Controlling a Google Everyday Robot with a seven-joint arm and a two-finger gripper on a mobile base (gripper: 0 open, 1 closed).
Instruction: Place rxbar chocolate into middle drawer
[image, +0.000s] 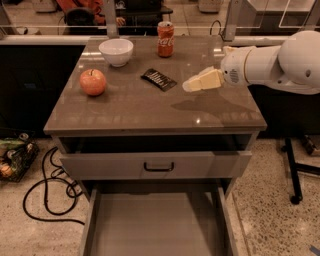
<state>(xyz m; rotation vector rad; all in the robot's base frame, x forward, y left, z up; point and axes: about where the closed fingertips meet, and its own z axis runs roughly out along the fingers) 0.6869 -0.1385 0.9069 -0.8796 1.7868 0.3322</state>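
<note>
The rxbar chocolate (158, 79) lies flat on the table top (150, 107), a little above the middle of the frame, turned diagonally, with the apple (93, 82) to its left and the white bowl (116, 51) and the soda can (165, 32) further up. The gripper (192, 84) comes in from the right side of the frame and hovers just to the right of the bar, close to it but not touching. It holds nothing, and I cannot tell how far open it is. The step in hand seems to be the reach for the bar, so the task is only at its beginning. Because the wrapper is thin and flat, I think the gripper should come down from above, turn to match the bar's diagonal, and close across its narrow width. A push from the side would probably only slide it toward the apple. The middle drawer (155, 227) stands pulled out at the bottom of the frame, below the drawer with the black handle (158, 166). After the grasp, the bar should be lifted well above the table edge and brought over that bare floor before release.
</note>
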